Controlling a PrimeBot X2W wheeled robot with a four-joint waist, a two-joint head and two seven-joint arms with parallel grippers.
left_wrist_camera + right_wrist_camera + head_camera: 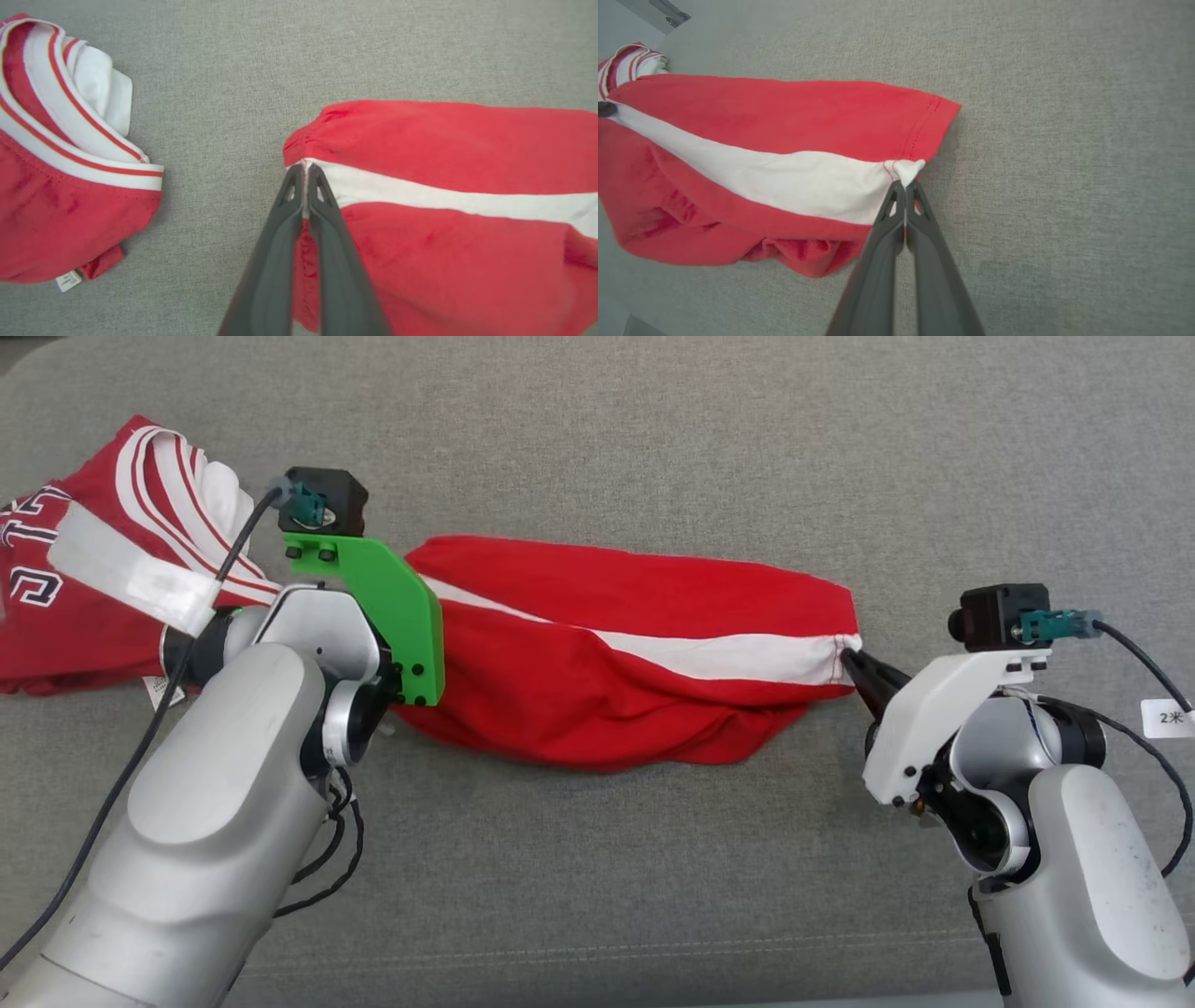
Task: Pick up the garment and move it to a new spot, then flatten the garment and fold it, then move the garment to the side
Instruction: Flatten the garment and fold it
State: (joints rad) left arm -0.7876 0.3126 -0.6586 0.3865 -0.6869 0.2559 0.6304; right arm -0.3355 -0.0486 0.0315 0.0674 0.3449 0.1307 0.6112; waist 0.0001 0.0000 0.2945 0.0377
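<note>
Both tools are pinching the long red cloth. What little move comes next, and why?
Probably lift both tools a little, together. The left tool is shut on one end of the garment, the right tool is shut on the other end, and the garment lies bunched on the grey surface, so it looks ready to carry.

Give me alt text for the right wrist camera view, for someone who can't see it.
The right gripper, shut, pinches the white-striped hem corner of a red garment lying rumpled on a grey fabric surface. The garment stretches toward the view's left, where another red-and-white striped piece of clothing peeks in at the top.
</note>
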